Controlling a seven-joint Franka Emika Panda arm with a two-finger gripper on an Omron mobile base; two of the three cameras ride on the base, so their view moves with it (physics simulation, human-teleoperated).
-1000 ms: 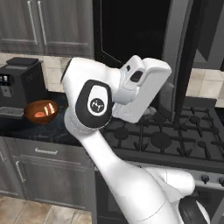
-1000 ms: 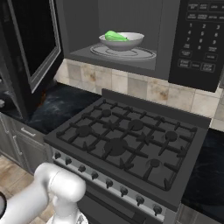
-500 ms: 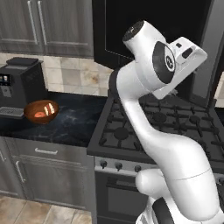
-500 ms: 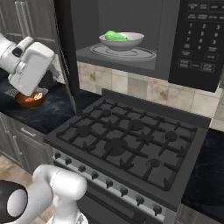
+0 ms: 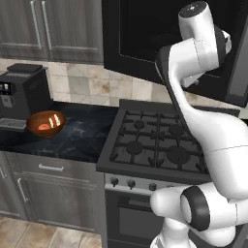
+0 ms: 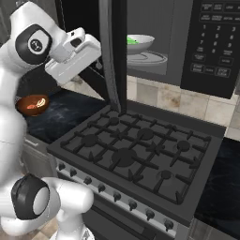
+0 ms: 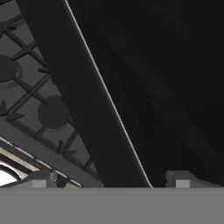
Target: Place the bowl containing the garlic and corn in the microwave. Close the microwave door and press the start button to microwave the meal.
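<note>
Hand view: gripper spread open, close against microwave door glass.

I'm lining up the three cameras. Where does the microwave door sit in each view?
Left base view: microwave door, the dark panel across the top.
Right base view: seen edge-on, top centre, above the stove.
Hand view: the dark panel over the middle and right.
Shared landmark: the stove's burner grates, in all three views.

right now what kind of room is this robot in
A rendered home kitchen: a gas stove under a built-in microwave, dark cabinets, and a coffee machine on the counter.
</note>
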